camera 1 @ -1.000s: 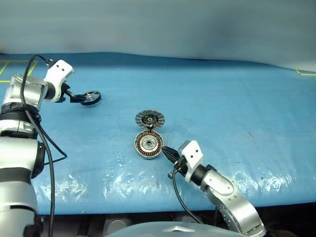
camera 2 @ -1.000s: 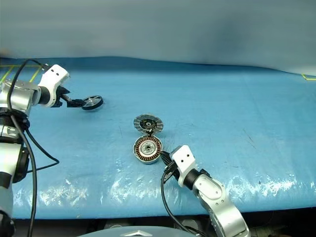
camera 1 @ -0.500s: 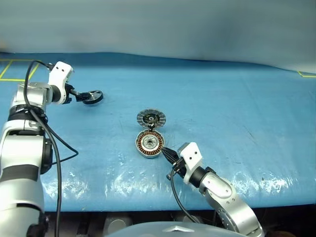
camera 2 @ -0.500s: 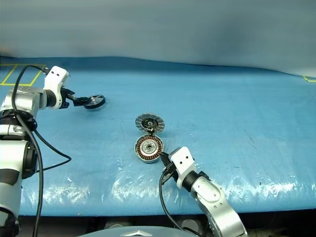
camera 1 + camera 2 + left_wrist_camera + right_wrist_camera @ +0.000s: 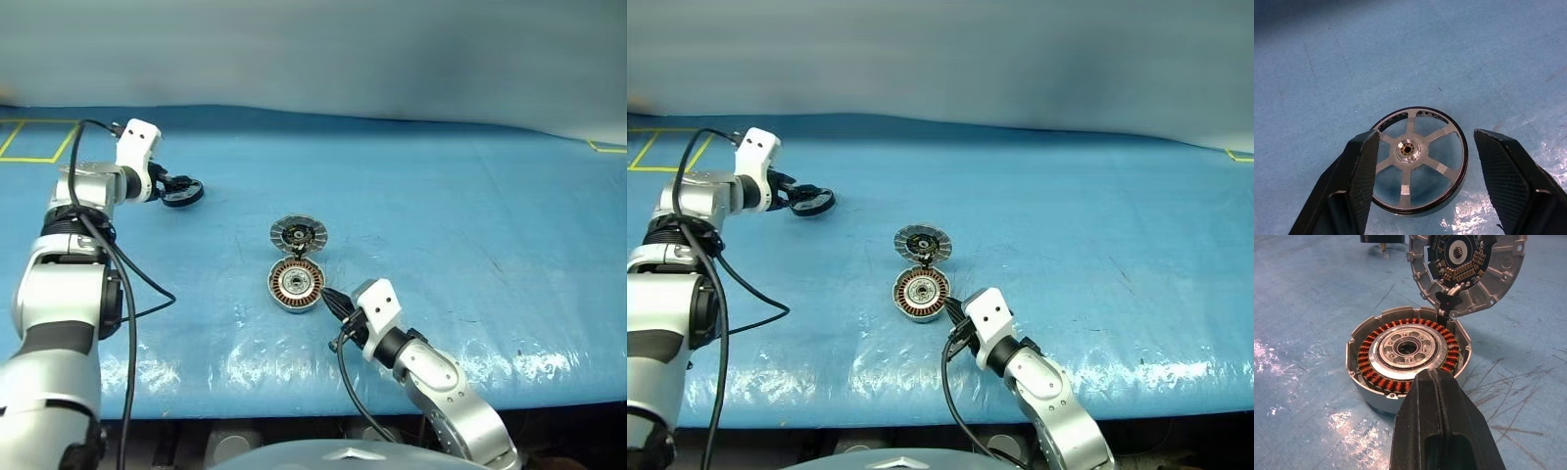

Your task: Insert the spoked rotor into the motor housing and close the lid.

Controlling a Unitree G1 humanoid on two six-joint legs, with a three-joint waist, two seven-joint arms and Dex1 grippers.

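a: start on the left. why is your left gripper [image 5: 1420, 171] set like that?

b: my fingers [image 5: 1359, 169] are apart, one on each side of the rotor [image 5: 1420, 159], which lies flat on the blue table [image 5: 441, 196]. one pad sits right at its rim and the other is a little way off it, so i'd say i'm lined up to pinch it across its width. nothing is clamped yet.

a: and the rotor is well apart from the rest?

b: yes, far over on my left, well apart from the housing [image 5: 296, 286], so it will need carrying across.

a: the middle, then.

b: the housing sits open just past the tips of my right gripper [image 5: 1436, 382], copper windings facing up. the lid [image 5: 1466, 271] stands tilted up on its hinge at the housing's far side from those fingers, inner face towards me, i guess so the cavity stays free for the rotor.

a: and the right fingers?

b: pressed together, holding nothing. the tips are against the housing's near wall or a hair short of it; i can't tell which. my guess is they're there to steady it.

a: anything hidden?

b: my right fingers cover the housing's near edge. my left fingers hide parts of the rotor's rim, and its underside is out of sight. a dark thing [image 5: 1382, 239] beyond the lid is cut off; i can't name it.
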